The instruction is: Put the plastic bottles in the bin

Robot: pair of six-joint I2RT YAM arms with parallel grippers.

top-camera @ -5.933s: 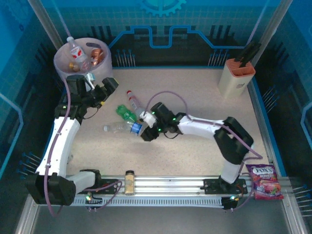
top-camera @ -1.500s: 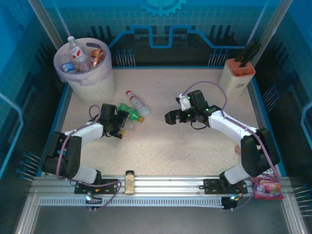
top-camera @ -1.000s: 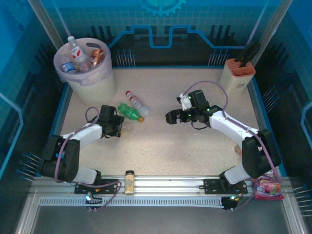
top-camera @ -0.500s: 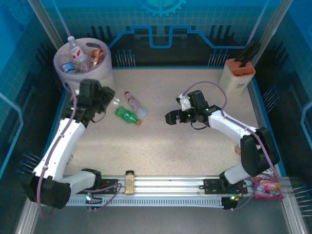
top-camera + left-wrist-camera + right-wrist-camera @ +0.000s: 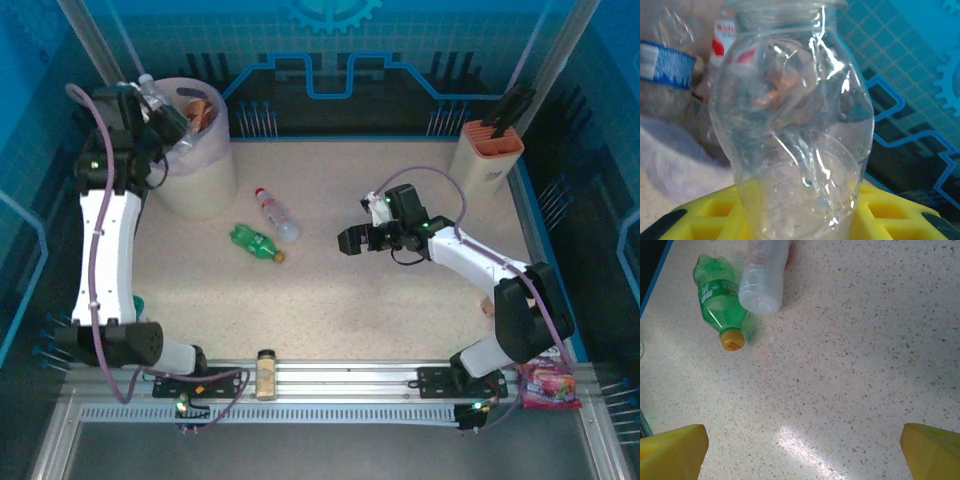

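The left gripper (image 5: 790, 215) is gripping a clear bottle (image 5: 795, 125) tightly. The bottle's long axis is pointing away from the fingers, over the bin (image 5: 205, 185). The right gripper (image 5: 800, 450) is hanging wide open and empty near a green bottle (image 5: 715, 295).

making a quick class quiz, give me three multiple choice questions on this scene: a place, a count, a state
1. The green bottle is: A in the bin; B lying on the table; C on the knife block.
2. Bottles lying on the table: A two; B none; C five.
3. The left gripper is: A open; B shut on a jar; C shut on a crumpled bottle.
Answers: B, it lies flat on the speckled top; A, the green one and a red-capped bottle; C, the crumpled bottle sits between its yellow fingers.
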